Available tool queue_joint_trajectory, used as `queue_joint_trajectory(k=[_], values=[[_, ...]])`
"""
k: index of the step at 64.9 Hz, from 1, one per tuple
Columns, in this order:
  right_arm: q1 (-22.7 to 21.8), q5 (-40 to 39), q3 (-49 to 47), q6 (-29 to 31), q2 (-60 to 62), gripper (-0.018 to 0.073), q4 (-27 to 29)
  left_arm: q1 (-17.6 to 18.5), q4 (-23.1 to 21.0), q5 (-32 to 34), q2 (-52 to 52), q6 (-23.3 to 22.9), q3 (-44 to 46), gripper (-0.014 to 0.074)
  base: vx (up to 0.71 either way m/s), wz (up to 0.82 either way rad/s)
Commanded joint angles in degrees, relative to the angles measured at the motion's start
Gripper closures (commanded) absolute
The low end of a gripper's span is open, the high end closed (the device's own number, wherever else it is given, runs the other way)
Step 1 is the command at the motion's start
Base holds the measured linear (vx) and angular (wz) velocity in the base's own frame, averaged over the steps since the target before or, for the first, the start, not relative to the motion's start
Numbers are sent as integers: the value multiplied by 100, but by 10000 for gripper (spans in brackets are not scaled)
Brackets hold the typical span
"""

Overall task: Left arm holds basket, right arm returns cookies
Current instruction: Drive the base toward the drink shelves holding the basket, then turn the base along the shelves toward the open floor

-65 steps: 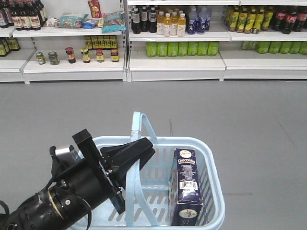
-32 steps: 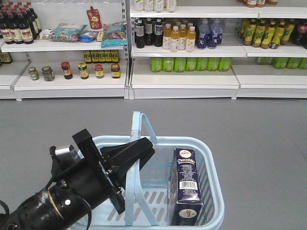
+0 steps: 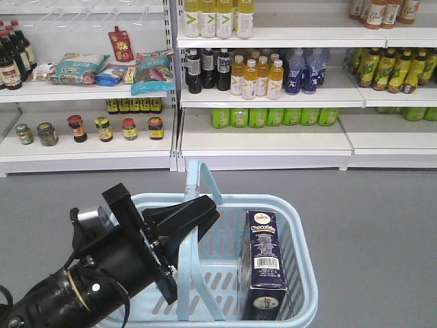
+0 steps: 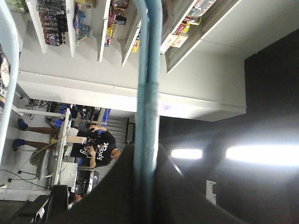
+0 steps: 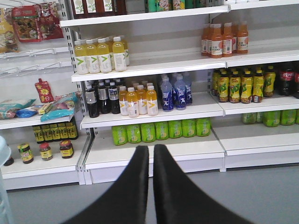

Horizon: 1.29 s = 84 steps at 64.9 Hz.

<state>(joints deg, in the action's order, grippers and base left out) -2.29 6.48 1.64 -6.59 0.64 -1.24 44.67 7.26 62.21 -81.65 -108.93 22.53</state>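
The light-blue basket (image 3: pixel 305 240) hangs low in the front view, one handle (image 3: pixel 203 179) raised. My left arm (image 3: pixel 102 273) comes in from the lower left, and its gripper (image 3: pixel 207 209) is shut on that handle. In the left wrist view the handle (image 4: pixel 148 70) runs straight up between the black fingers (image 4: pixel 117 186). The navy cookies box (image 3: pixel 265 260) stands upright inside the basket, against its right wall. My right gripper (image 5: pixel 151 150) shows only in its wrist view. Its fingers are together and hold nothing, pointing at the shelves.
White shop shelves (image 3: pixel 266 140) stand across a strip of grey floor (image 3: pixel 382 205). They carry green cans (image 5: pixel 161 131), drink bottles (image 5: pixel 135 100), jars (image 3: pixel 102 128) and snack packs (image 3: pixel 82 68). A sliver of basket (image 5: pixel 3 186) shows at the right wrist view's left edge.
The shelves have grown larger and slid down in the front view, so the base has come closer to them. Basket, left arm and cookies box keep their places relative to each other.
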Motion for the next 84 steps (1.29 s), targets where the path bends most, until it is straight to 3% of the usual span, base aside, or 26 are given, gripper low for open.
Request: queue_joint_trajectory(k=[1,84], values=[[-35,-397,98,53,74,565,-32,36,-82,1648,199,-17,161,599,53,-4],[-35,-397,98,53,74,565,-32,36,-85,1648,199,-17,161,599,44,-2]])
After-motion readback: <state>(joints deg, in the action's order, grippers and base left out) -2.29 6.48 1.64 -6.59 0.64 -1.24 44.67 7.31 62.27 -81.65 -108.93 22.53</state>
